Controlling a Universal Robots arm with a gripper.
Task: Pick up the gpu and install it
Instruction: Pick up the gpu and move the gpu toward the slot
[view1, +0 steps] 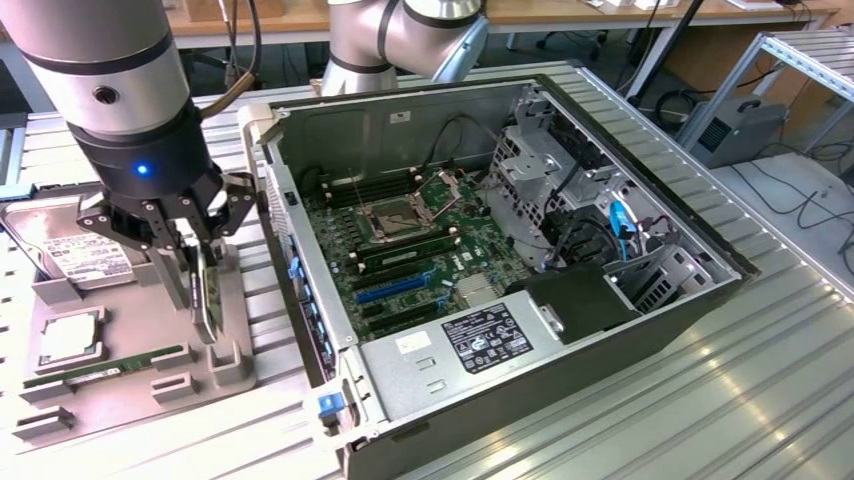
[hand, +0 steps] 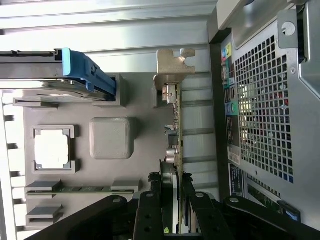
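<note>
Ribbed metal desk (view1: 747, 390): your hand (hand: 175, 175) grips the gpu (hand: 171, 95), on edge in the grey parts tray (view1: 230, 362) beside the open PC case (view1: 534, 405); pick-up step, likely needing a straight upward pull.

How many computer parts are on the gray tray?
4: hard drive at one end, square chip in the middle, green memory stick past it, gpu standing on edge nearest the computer case.
</note>
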